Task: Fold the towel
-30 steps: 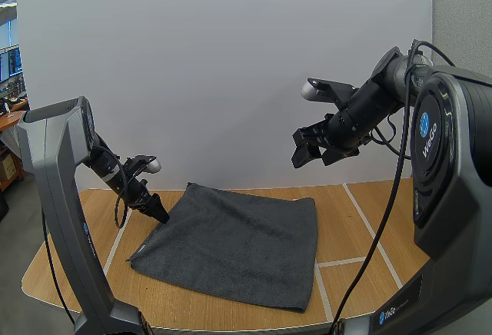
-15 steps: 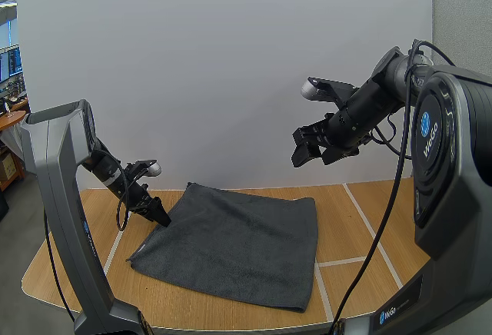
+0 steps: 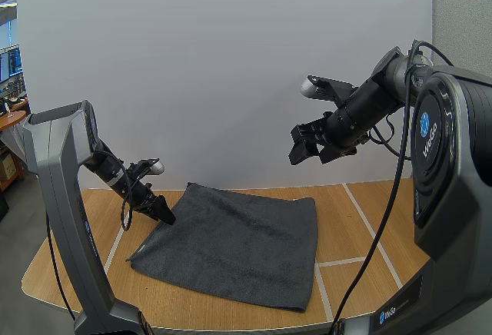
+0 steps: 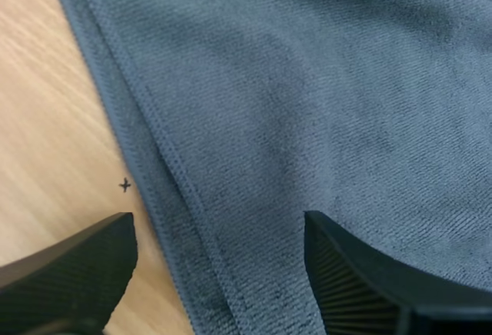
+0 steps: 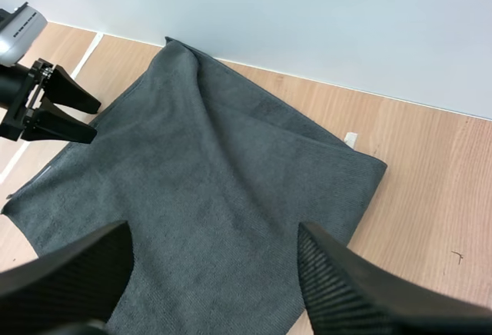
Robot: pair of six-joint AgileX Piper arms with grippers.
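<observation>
A dark grey towel lies spread flat on the wooden table, also seen as the towel from above. My left gripper is low at the towel's left edge, open, one finger over bare wood and the other over cloth, with the hemmed towel edge between them. My right gripper hangs high above the towel's far right part, open and holding nothing. From the right wrist, the left gripper sits at the towel's edge.
Bare wooden table with pale inlaid lines lies right of the towel, and a strip of wood on its left. A white wall backs the table.
My left gripper has moved down and slightly right, onto the towel's left edge. The right gripper has barely shifted.
</observation>
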